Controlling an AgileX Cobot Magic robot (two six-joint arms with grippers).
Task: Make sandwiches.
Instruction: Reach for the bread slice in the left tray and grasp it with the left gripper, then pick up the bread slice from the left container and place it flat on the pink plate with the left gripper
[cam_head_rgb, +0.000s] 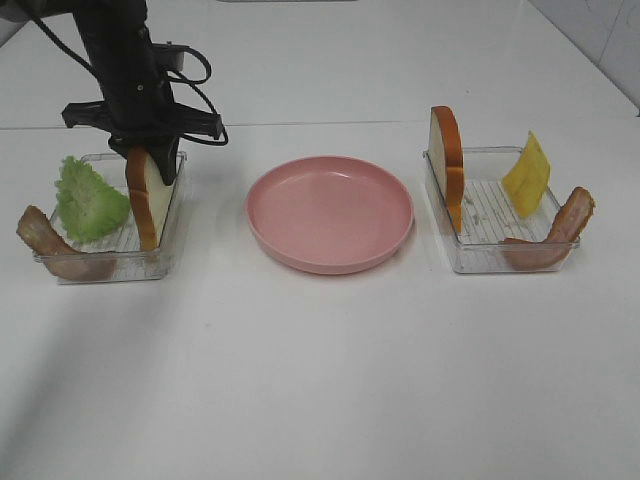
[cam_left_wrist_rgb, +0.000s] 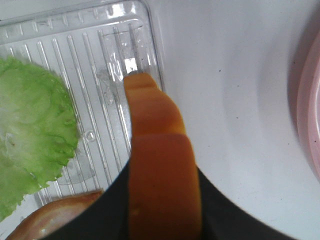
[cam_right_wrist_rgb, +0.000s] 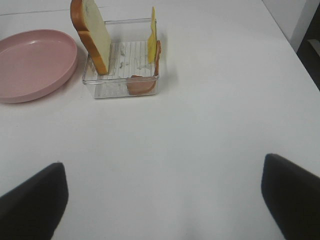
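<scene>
In the left clear tray (cam_head_rgb: 172, 232) a white bread slice (cam_head_rgb: 148, 205) with orange-brown crust stands on edge. My left gripper (cam_head_rgb: 152, 150) is shut on its top; the left wrist view shows the crust (cam_left_wrist_rgb: 155, 130) pinched between the two dark fingers (cam_left_wrist_rgb: 212, 205). Green lettuce (cam_head_rgb: 88, 198) and a bacon strip (cam_head_rgb: 45, 240) lie beside it. The right tray (cam_head_rgb: 490, 205) holds a second bread slice (cam_head_rgb: 448, 165), a yellow cheese slice (cam_head_rgb: 526, 175) and bacon (cam_head_rgb: 560, 235). My right gripper (cam_right_wrist_rgb: 162, 200) hangs open over bare table, well short of that tray (cam_right_wrist_rgb: 120, 75).
A round pink plate (cam_head_rgb: 330, 212) sits between the two trays with nothing on it. White tabletop surrounds everything. The left arm's black body and cables rise behind the left tray.
</scene>
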